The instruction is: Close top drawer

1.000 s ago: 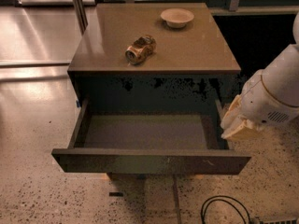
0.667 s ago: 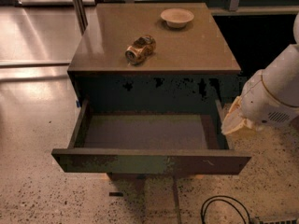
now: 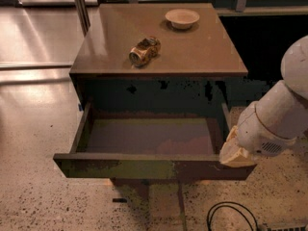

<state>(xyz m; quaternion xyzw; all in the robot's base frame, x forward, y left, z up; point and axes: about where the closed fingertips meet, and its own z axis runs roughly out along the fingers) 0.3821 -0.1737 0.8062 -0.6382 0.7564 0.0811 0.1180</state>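
Speckled floor [image 3: 43,201] before wide-open top drawer [image 3: 144,167]; gripper [image 3: 235,154] at its right front corner, state unclear.

top drawer [image 3: 144,168]: matt, worn wood | end effector [image 3: 235,154] by its right end: smooth plastic

— How does the top drawer [image 3: 149,139] stand?
— Pulled well out of the cabinet [image 3: 192,57], level. It is wide and shallow, and its grey-brown floor is open to view.
— And its front?
— Dark brown and flat, with worn greenish patches toward the left. The gripper [image 3: 236,154] sits at its right front corner.
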